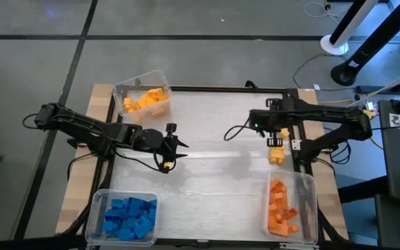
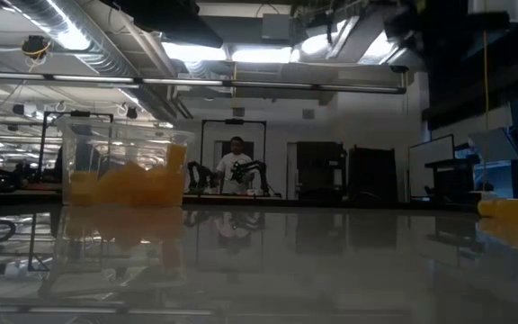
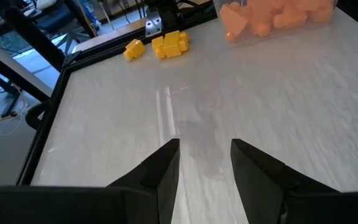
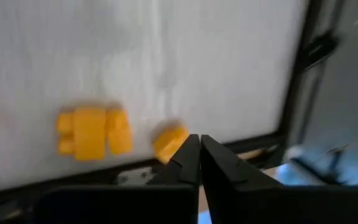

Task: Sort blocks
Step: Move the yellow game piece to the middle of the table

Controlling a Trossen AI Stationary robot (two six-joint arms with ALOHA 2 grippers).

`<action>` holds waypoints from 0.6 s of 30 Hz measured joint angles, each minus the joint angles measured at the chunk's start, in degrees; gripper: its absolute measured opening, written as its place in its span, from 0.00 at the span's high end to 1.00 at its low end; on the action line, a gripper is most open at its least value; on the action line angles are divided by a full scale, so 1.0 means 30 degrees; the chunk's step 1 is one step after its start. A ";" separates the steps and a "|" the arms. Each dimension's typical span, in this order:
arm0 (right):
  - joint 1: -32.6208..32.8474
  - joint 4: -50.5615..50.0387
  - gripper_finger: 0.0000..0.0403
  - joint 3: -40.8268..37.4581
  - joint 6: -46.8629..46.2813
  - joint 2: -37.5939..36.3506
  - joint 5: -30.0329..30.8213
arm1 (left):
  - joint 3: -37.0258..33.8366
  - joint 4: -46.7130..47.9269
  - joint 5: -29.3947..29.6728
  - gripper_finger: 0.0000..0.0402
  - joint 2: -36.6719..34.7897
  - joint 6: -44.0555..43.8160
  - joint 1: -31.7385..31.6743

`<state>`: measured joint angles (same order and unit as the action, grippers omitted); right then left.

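High view first: three clear bins sit around the table (image 1: 214, 125), one with yellow blocks (image 1: 146, 101) at upper left, one with blue blocks (image 1: 129, 217) at lower left, one with orange blocks (image 1: 281, 207) at lower right. A few loose yellow blocks (image 1: 277, 149) lie at the right edge, just above the orange bin. The right gripper (image 1: 278, 128) hangs right over them; through its own wrist camera its fingers (image 4: 188, 155) look pinched together with nothing between them, their tips beside a single small yellow block (image 4: 169, 142), the clustered ones (image 4: 94, 132) a little apart.

The left gripper (image 1: 167, 154) waits mid-table, fingers (image 3: 163, 168) parted, and its wrist view shows nothing between them, though from above a yellow speck sits by its tip.

I'd say the yellow sorting is nearly done, these stragglers remaining. The right gripper would need to open, settle around one block, then carry it across to the yellow bin.
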<state>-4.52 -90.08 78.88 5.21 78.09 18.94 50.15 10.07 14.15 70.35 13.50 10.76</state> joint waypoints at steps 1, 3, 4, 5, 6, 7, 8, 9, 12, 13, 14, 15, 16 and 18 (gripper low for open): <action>-0.0495 0.0007 0.96 -0.0494 0.0001 -0.0032 -0.0478 | 0.0000 0.0007 0.0000 0.67 0.0000 -0.0007 0.0000; -0.1536 0.0006 0.94 -0.1357 0.0144 -0.0046 -0.1388 | 0.0000 0.0006 0.0000 0.67 0.0000 -0.0014 0.0000; -0.2013 0.0013 0.94 -0.1713 0.0385 -0.0046 -0.1910 | 0.0000 0.0007 0.0003 0.67 0.0000 -0.0014 0.0000; -0.2481 0.0025 0.95 -0.2019 0.0620 -0.0046 -0.2502 | 0.0000 0.0003 0.0004 0.67 0.0000 -0.0014 0.0000; -0.2953 0.0002 0.97 -0.2294 0.0903 -0.0046 -0.3100 | 0.0000 0.0007 0.0006 0.67 0.0000 -0.0022 0.0000; -0.3383 0.0008 0.98 -0.2542 0.1125 -0.0046 -0.3659 | 0.0000 0.0006 0.0001 0.67 0.0000 -0.0029 0.0000; -0.3786 0.0017 0.99 -0.2736 0.1345 -0.0046 -0.4247 | 0.0000 0.0007 0.0007 0.67 0.0000 -0.0029 0.0000; -0.4181 0.0028 0.99 -0.2906 0.1403 -0.0046 -0.4767 | 0.0000 0.0001 0.0006 0.67 0.0000 -0.0035 0.0000; -0.5280 0.0027 0.98 -0.3299 0.1428 -0.0046 -0.5928 | 0.0000 0.0007 0.0004 0.67 0.0000 -0.0182 0.0000; -0.5622 0.0031 0.98 -0.3472 0.1428 -0.0046 -0.6242 | 0.0000 0.0004 0.0003 0.67 0.0000 -0.0270 0.0000; -0.5921 0.0029 0.99 -0.3657 0.1410 -0.0046 -0.6497 | 0.0000 0.0007 0.0001 0.67 0.0000 -0.0385 0.0000; -0.6224 0.0039 0.99 -0.3920 0.1399 -0.0050 -0.6733 | 0.0000 0.0007 0.0000 0.67 0.0000 -0.0505 0.0000; -0.6454 0.0035 0.99 -0.4245 0.1389 -0.0053 -0.6932 | 0.0000 0.0007 0.0000 0.67 0.0000 -0.0583 0.0000; -0.6777 0.0030 0.99 -0.4964 0.1341 -0.0053 -0.7218 | 0.0000 0.0007 0.0007 0.67 0.0000 -0.0562 0.0000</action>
<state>-24.85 -89.99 63.99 9.23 77.93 -2.72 50.15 10.09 14.17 70.35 11.81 10.76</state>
